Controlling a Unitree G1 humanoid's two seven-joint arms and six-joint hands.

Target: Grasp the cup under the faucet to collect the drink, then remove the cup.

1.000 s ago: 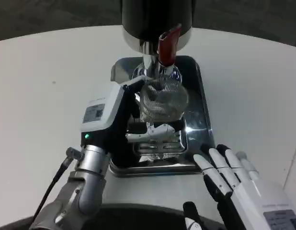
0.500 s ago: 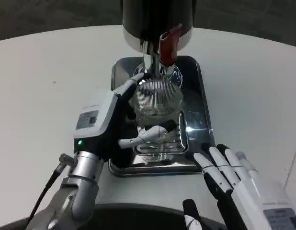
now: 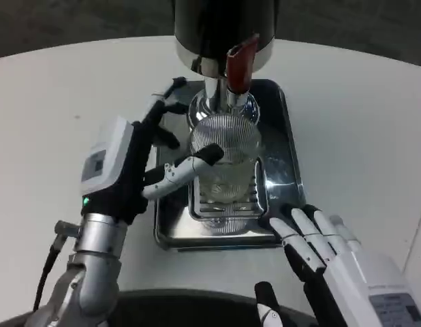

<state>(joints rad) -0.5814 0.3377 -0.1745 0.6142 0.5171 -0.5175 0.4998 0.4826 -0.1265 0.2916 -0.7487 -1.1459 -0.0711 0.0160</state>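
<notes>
- The left hand (image 3: 139,160) sits at the left edge of a metal tray (image 3: 289,170), fingers spread apart. One finger reaches toward the cup (image 3: 225,160) and looks to touch its near left side; the hand grips nothing.
- The right hand (image 3: 319,252) hovers well above the table near its front edge, fingers straight and slightly fanned, holding nothing. Its fingertips (image 3: 278,225) just overlap the tray's front right corner in view.
- The white round table carries the tray at its middle; dark floor shows beyond its far edge.
- A black and silver drink dispenser (image 3: 224,27) stands at the tray's far end, with a red tap handle (image 3: 239,65).
- The cup is clear ribbed glass, upright on a slotted grate (image 3: 227,208) in the tray, directly under the faucet (image 3: 214,88).
</notes>
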